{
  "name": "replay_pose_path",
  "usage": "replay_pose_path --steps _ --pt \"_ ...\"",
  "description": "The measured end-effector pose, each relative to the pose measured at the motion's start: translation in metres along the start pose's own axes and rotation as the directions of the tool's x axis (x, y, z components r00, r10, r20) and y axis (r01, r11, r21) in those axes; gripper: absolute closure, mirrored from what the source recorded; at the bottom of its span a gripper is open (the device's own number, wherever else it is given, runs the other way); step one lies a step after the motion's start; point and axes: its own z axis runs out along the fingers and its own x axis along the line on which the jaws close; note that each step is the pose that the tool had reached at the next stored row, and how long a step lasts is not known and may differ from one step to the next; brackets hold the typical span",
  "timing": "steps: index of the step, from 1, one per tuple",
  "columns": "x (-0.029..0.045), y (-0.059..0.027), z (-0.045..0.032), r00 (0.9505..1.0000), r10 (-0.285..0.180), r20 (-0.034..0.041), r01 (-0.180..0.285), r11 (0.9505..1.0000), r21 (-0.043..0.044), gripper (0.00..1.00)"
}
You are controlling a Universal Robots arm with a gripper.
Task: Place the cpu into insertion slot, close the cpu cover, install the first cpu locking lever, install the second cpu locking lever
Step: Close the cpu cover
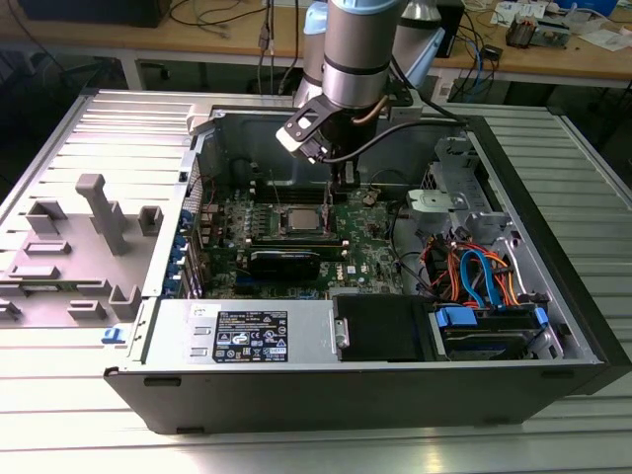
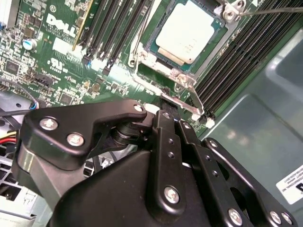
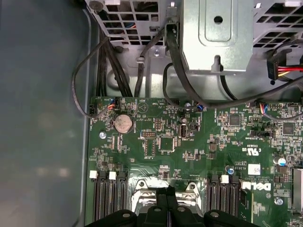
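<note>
Counts from this one:
- 1 arm [image 1: 360,39], 1 gripper [image 2: 163,109]
- 1 open computer case [image 1: 395,390], 1 green motherboard [image 3: 189,142] inside it
- 1 insertion slot [image 1: 299,221], 1 cpu [image 2: 187,30], 1 cpu cover [image 2: 187,75]
- 2 banks of memory slots, one on each side of the socket. The first bank [image 3: 108,198] had 4 slots. I couldn't count the second bank [image 3: 222,196] cleanly.
- 1 coin cell [image 3: 123,124]
- 1 long black card [image 1: 284,262]
- 1 metal drive cage [image 3: 215,28]
- 1 black label [image 1: 252,336] on the silver box in the case
</note>
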Motion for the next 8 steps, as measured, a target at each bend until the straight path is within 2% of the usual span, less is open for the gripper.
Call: replay_pose_path --steps 8 --pt "0.0002 -0.0061 0.0004 1.0000 0.000 0.0000 0.000 1.0000 0.0000 0.89"
